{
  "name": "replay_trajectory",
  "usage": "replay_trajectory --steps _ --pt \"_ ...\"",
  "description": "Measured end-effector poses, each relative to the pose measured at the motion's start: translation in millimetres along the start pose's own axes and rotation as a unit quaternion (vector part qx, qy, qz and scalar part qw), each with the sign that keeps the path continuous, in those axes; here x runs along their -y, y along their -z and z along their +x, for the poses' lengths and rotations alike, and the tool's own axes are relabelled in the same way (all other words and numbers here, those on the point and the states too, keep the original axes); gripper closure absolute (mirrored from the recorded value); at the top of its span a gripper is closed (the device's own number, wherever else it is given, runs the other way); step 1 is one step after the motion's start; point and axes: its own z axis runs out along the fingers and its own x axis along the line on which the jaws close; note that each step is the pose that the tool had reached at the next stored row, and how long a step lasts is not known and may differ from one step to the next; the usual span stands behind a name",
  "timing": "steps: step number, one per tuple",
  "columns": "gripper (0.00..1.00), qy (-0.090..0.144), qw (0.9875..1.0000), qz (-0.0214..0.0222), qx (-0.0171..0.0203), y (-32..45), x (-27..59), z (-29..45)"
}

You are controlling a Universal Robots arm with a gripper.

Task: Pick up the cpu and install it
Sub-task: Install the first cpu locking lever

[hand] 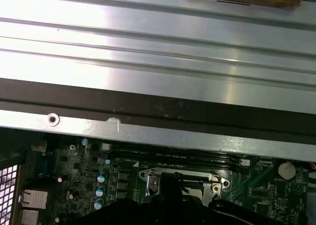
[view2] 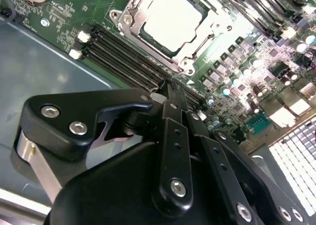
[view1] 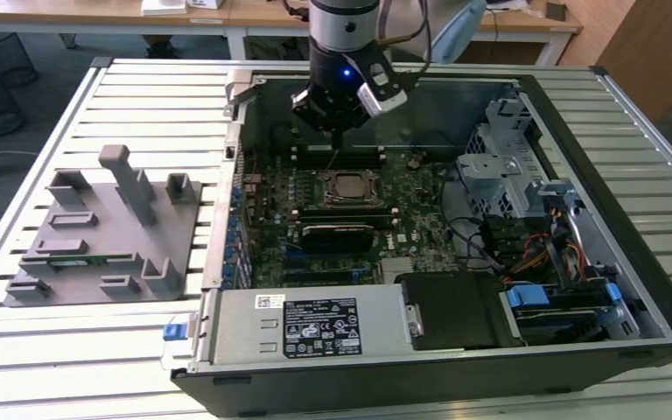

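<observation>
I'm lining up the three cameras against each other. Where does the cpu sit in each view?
Exterior view: the cpu lies in the socket frame mid-motherboard, just below the gripper.
Second wrist view: the cpu, pale and square, beyond the fingertips.
First wrist view: I cannot make it out.
Shared landmark: the socket frame.

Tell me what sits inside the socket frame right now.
The cpu lies inside the socket frame, silver top showing. The pins beneath it are covered. The pincer hangs above the memory slots beside it.
</observation>
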Motion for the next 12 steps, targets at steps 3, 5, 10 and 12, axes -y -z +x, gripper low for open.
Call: replay_trajectory --steps 3,5,10,12 --pt "0.89 0.0 1.0 0.0 0.0004 -2.7 0.2 0.0" --pt "0.89 0.0 1.0 0.0001 0.0004 -4.0 0.3 -0.4" --pt "0.89 0.0 1.0 0.0001 0.0004 -8.3 0.5 -5.9" --pt "0.89 0.0 1.0 0.0001 0.0004 -10.0 0.3 -9.0"
